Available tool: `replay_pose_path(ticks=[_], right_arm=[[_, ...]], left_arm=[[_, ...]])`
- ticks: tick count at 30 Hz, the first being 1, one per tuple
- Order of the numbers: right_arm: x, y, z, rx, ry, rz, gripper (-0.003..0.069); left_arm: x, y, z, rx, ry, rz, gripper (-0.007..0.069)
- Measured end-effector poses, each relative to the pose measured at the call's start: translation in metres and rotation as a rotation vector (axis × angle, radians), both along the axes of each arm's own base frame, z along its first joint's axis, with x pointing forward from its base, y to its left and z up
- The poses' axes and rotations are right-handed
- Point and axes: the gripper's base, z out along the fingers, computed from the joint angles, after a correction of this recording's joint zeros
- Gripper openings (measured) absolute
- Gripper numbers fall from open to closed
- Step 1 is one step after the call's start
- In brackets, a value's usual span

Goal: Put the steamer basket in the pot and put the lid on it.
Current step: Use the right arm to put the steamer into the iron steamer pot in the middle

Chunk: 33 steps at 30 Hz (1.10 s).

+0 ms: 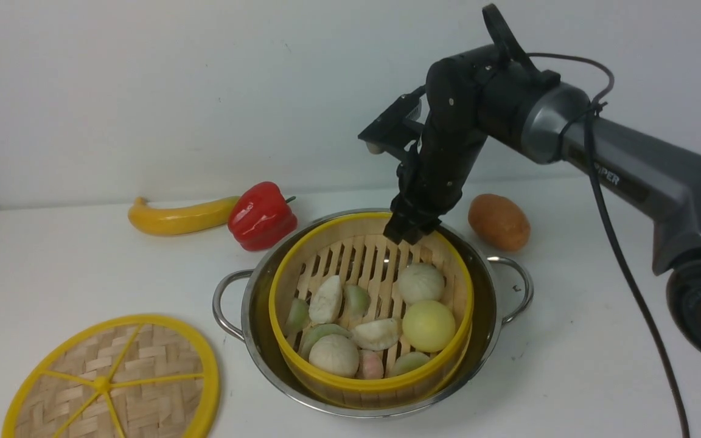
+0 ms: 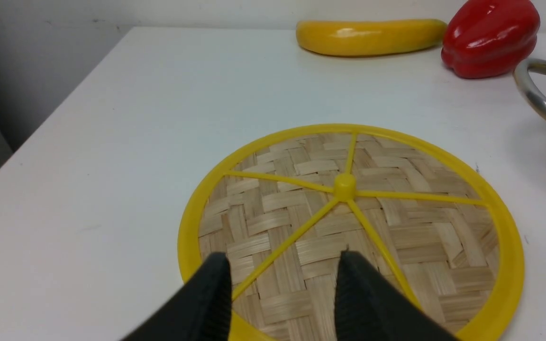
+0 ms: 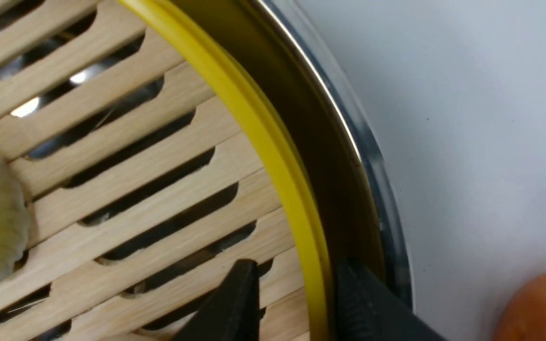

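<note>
On the white worktop [image 1: 83, 267] much is only partly seen. The lid [image 1: 102, 383] lies flat at the near left, its near edge cut off by the front view's frame. The left tool [image 2: 282, 258] shows only in its own wrist view, as two dark finger ends coming in from the frame's edge. They stand apart with nothing between them, over the lid's near part; they do not touch the weave. The right arm runs out of the front view on the right, and its dark body covers a stretch of the far rim of the steamer basket [image 1: 356, 384]. The pot [image 1: 257, 316] shows its rim, inner wall and both loop handles. Its floor is hidden beneath the basket, save for glints through the slats. In the right wrist view a pale greenish piece of food is blurred, and the potato [image 1: 499, 222] is only an orange-brown corner.

The steamer basket sits upright inside the pot, with dumplings and buns [image 1: 428, 325] lying toward its near side. The right tool [image 1: 410, 234] is at the basket's far rim, astride it: one finger is inside over the slatted floor, the other in the gap between basket and pot wall. Its jaws are parted, and a strip of wood shows between the inner finger and the yellow rim, so it is not clamped on. The lid lies well apart from that tool, left of the pot and not touching it.
</note>
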Motion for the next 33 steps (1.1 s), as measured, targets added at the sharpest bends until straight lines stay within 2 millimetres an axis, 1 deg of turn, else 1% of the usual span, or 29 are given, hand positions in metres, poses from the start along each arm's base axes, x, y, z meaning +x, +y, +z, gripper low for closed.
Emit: replay_pose_path(ticks=[6, 11, 15, 18, 19, 21, 24, 33], right_arm=[[0.0018, -0.0031, 0.0005, -0.037, -0.022, 0.003, 0.0232], [0.001, -0.0016, 0.0005, -0.022, -0.014, 0.008, 0.0229], [0.0002, -0.0001, 0.0006, -0.005, -0.005, 0.015, 0.02], [0.0002, -0.0002, 0.001, -0.007, -0.008, 0.018, 0.0158], [0.0002, -0.0002, 0.001, -0.007, -0.008, 0.018, 0.0154], [0.0008, -0.0005, 0.0011, -0.011, -0.015, 0.02, 0.0098], [0.0011, -0.0008, 0.0016, -0.018, -0.02, 0.029, 0.0048], [0.0002, -0.0013, 0.0012, -0.015, -0.004, 0.003, 0.0042]], left_arm=[[0.0, 0.0, 0.0, 0.0, 0.0, 0.0, 0.029], [0.0, 0.0, 0.0, 0.0, 0.0, 0.0, 0.029], [0.0, 0.0, 0.0, 0.0, 0.0, 0.0, 0.029], [0.0, 0.0, 0.0, 0.0, 0.0, 0.0, 0.029], [0.0, 0.0, 0.0, 0.0, 0.0, 0.0, 0.029], [0.0, 0.0, 0.0, 0.0, 0.0, 0.0, 0.029], [0.0, 0.0, 0.0, 0.0, 0.0, 0.0, 0.029], [0.0, 0.0, 0.0, 0.0, 0.0, 0.0, 0.029]])
